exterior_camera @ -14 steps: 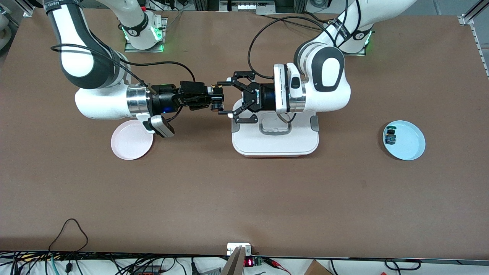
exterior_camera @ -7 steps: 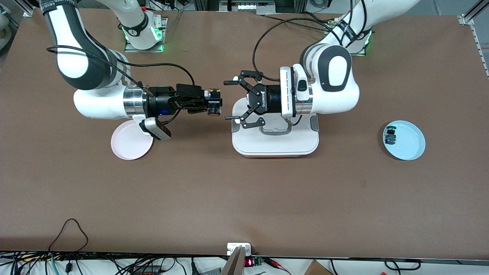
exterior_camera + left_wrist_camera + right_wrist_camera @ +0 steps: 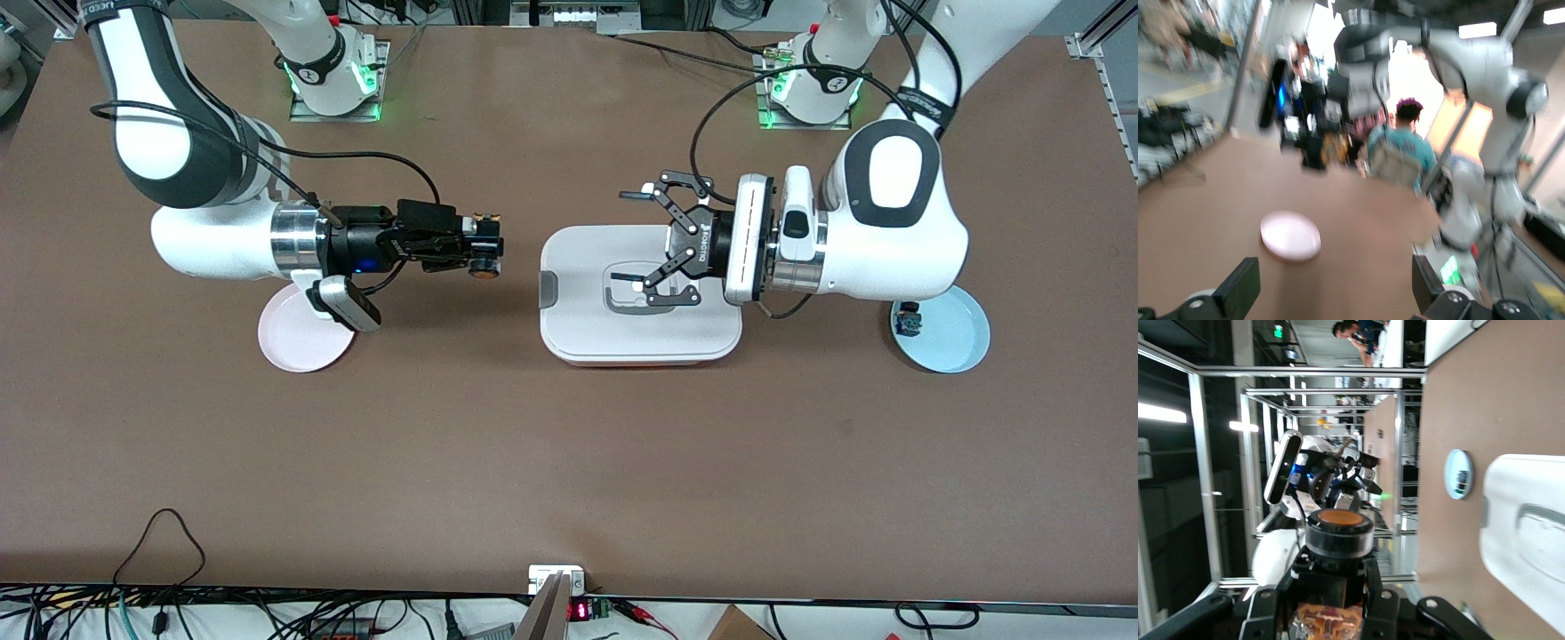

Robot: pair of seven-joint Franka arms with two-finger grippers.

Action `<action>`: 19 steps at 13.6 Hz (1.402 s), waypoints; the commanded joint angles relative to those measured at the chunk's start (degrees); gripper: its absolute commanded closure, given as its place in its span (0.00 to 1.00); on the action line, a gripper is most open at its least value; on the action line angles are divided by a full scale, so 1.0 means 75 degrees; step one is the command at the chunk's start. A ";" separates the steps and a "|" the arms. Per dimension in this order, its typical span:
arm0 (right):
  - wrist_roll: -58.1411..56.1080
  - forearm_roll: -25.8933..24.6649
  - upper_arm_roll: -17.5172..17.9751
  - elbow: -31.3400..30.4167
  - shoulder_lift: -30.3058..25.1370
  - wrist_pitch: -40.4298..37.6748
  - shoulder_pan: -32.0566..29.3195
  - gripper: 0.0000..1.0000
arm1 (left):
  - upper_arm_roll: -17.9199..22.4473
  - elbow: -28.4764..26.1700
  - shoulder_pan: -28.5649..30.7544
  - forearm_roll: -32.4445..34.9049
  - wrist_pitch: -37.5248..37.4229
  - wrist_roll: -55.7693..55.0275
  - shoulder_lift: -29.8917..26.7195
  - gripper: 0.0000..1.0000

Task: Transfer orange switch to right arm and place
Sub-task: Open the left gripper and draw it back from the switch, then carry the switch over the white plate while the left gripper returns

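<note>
The orange switch is up in the air, pinched at the tip of the right hand. That hand hangs over the bare brown surface, between the pink plate and the white box lid. In the right wrist view you can see the switch close up: a round orange cap on top, a black ring under it, and little orange-brown parts at the bottom, with the black fingers pressing on its lower body from both sides.

The left hand is spread wide and holds nothing. It is over the white box lid, well apart from the switch. A second small switch, blue and green, lies on the blue plate near the left arm's end of the surface.

So the switch is with the right arm, and I think the only job left is to set it down, maybe on the pink plate close by.

The switch looks very small, light and hard. It would not squash, but it could slip or pop out of a pinch. The thin bits at the bottom look easy to bend. The black body is the best place to hold it, not the smooth cap. It should be let go low down, or it may bounce or roll away.
</note>
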 commanded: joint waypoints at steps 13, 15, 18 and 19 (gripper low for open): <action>-0.2795 -0.9126 0.0060 -0.0001 -0.0582 -0.0310 -0.0938 1.00 | -0.0104 0.2288 0.0049 0.8956 -0.5680 -0.8677 -0.0134 0.00; -0.3698 -1.0697 0.0060 -0.0047 -0.0582 -0.0239 -0.0926 1.00 | -0.0115 0.2651 0.0025 0.9516 -0.6385 -1.0084 -0.0146 0.00; -0.4788 -1.1920 0.0060 -0.0258 -0.0582 0.0170 -0.0937 1.00 | -0.0046 0.3190 -0.0163 1.1236 -0.6692 -1.0289 -0.0123 0.00; -0.5128 -1.2213 0.0060 -0.0467 -0.0582 0.0438 -0.0984 1.00 | 0.0059 0.3285 -0.0220 1.2032 -0.6414 -1.0347 -0.0239 0.00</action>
